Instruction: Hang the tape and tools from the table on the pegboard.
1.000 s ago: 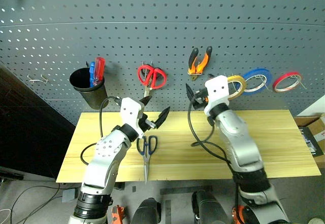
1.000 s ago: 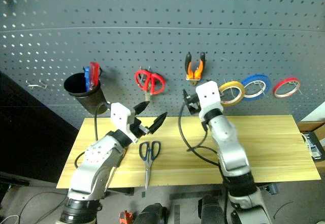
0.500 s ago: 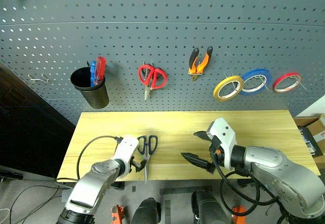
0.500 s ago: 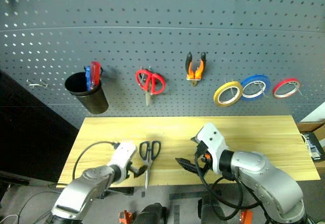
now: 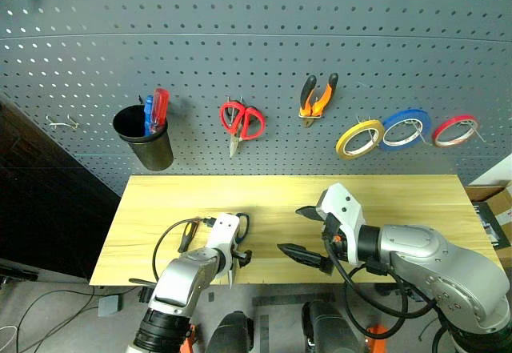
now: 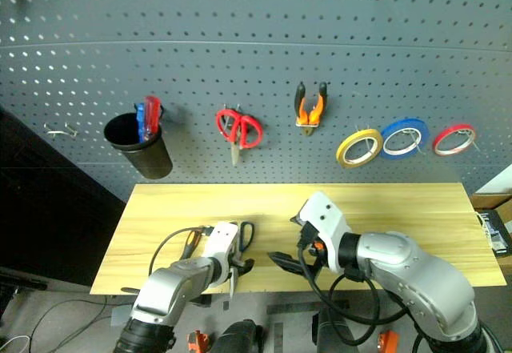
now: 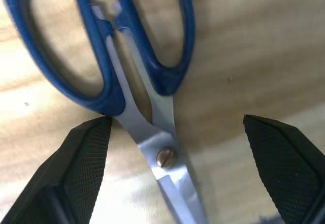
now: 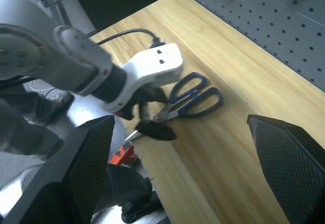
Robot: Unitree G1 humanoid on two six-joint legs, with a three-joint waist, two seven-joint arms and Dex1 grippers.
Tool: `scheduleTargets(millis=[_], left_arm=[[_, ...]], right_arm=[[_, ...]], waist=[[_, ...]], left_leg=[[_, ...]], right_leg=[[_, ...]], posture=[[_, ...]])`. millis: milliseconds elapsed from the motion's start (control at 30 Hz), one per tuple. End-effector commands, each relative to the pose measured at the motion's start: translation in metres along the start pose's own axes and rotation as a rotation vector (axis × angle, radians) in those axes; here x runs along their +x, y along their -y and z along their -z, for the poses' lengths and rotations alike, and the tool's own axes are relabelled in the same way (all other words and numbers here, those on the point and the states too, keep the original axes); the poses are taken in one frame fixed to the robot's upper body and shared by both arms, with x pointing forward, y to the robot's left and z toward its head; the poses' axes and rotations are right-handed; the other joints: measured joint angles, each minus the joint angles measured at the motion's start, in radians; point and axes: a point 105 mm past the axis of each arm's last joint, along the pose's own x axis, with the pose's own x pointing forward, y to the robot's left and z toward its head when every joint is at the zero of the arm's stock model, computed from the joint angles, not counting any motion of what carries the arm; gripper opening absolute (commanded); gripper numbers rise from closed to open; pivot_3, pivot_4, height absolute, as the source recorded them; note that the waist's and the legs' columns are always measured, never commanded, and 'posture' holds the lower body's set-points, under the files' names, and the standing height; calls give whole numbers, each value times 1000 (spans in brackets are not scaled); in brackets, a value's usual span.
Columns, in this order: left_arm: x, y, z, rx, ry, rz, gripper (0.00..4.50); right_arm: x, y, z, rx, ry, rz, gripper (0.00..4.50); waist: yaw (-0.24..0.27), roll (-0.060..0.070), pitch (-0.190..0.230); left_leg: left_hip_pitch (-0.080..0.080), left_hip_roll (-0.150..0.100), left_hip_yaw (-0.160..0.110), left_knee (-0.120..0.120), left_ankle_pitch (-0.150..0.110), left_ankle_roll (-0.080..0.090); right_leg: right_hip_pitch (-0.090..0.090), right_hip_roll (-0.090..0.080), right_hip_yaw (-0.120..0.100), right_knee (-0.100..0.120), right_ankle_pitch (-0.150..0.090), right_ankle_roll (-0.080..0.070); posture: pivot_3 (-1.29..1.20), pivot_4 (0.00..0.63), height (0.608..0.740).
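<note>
left pincer (image 7: pixel 167 178) has dropped onto the surface (image 5: pixel 416 201), its fingers wide either side of the blue-grey scissors (image 7: pixel 137 82) at the pivot. right pincer (image 5: pixel 308 231), also wide, has pulled back from the pegboard (image 5: pixel 256 17); scissors look next.

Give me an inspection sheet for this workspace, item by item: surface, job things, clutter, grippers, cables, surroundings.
Surface: wooden table, bare apart from the scissors and a screwdriver.
Job's things: blue-handled scissors flat on the table near its front edge; pliers and yellow tape hang on the pegboard; slim orange-and-black screwdriver on the table just left of the scissors.
Clutter: red scissors, blue tape, red tape, black cup with screwdrivers.
Grippers: left gripper open, straddling the scissors' pivot; right gripper open, empty, above the table.
Cables: black cables on both arms.
Surroundings: cardboard box at the table's right.
</note>
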Motion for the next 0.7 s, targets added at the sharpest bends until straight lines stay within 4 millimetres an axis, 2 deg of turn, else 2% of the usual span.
scheduleTargets(millis=[33, 100, 367, 433, 500, 567, 700], left_arm=[[6, -5, 16, -24, -66, -26, 4207], [6, -7, 13, -17, -51, -32, 3863], [3, -14, 1, 1, 9, -6, 1348], [2, -16, -1, 14, 21, 7, 871], [0, -16, -5, 30, 38, 33, 711], [-8, -16, -17, 95, 102, 78, 507], [-23, -25, -34, 175, 205, 107, 507]], right_arm=[[-7, -4, -9, -22, 38, 3, 4500], [-10, -4, -7, 0, 36, 8, 4500], [-19, -5, 0, -18, 12, 19, 4500], [-20, -4, 0, -23, 12, 24, 4500], [-20, -3, 0, -26, 13, 29, 4500], [-21, -2, -1, -26, 20, 36, 4500], [-22, 1, -3, -24, 40, 48, 4500]], waist=[[-1, 0, 0], [-1, 0, 0], [-1, 1, 0], [-1, 1, 0], [-1, 1, 0], [-1, 1, 0], [-1, 1, -1]], left_leg=[[1, 0, 0, 0, 0, 0], [3, 0, -1, 0, 0, 0], [4, 0, -2, 0, 0, 0], [4, 0, -2, 0, 0, 0], [4, 0, -2, 0, 0, 0], [3, 0, -3, -1, 0, -1], [1, 1, -4, -2, 2, -4]], right_leg=[[1, 0, 0, 0, 0, 0], [4, 0, -1, -1, 0, 0], [6, 2, -2, -2, 0, 0], [6, 2, -2, -3, 0, 0], [6, 2, -3, -4, 0, 0], [6, 2, -3, -4, 0, 0], [5, 1, -3, -7, 0, 0]], posture=[[-65, 250, 740], [-71, 245, 740], [-77, 234, 740], [-76, 229, 740], [-76, 229, 740], [-67, 219, 740], [-60, 213, 740]])
